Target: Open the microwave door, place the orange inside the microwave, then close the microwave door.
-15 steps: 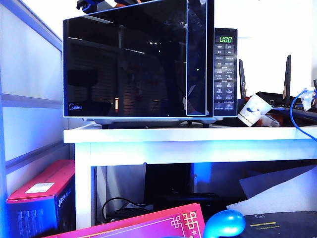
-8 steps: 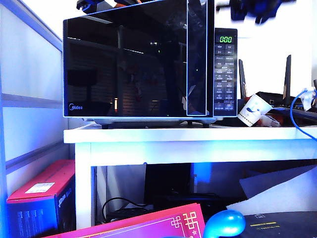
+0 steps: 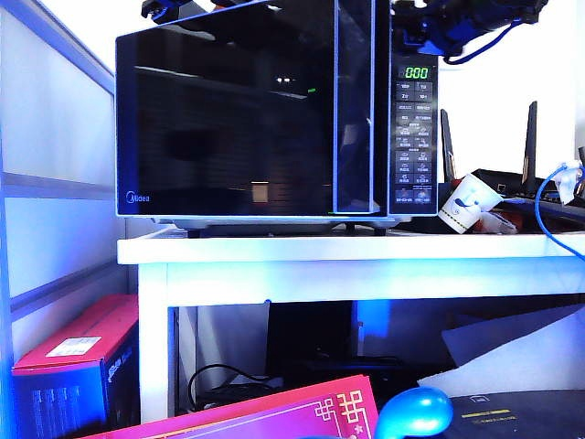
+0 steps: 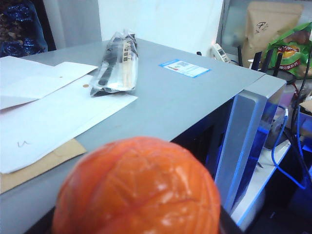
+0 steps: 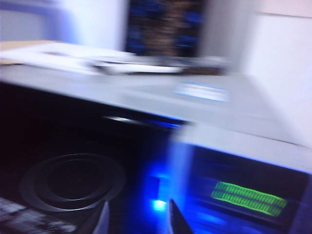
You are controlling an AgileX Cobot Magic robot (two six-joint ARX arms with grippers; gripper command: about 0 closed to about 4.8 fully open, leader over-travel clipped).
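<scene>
The microwave stands on a white table, its green display lit. The glossy black microwave door stands well open; the control panel's silver side shows in the left wrist view. My left gripper has the orange between its fingers, held over the microwave's grey top. My right gripper hovers at the upper right corner, above the button panel. Its fingers stand apart with nothing between them, facing the gap beside the display. The turntable shows in the dark cavity.
Papers, a plastic bag and a blue label lie on the microwave's top. A tipped paper cup, router antennas and a blue cable sit right of the oven. A red box is under the table.
My right arm has come into the exterior view at the top right. The door's handle side has shifted left, swinging further out. The left arm has not moved.
</scene>
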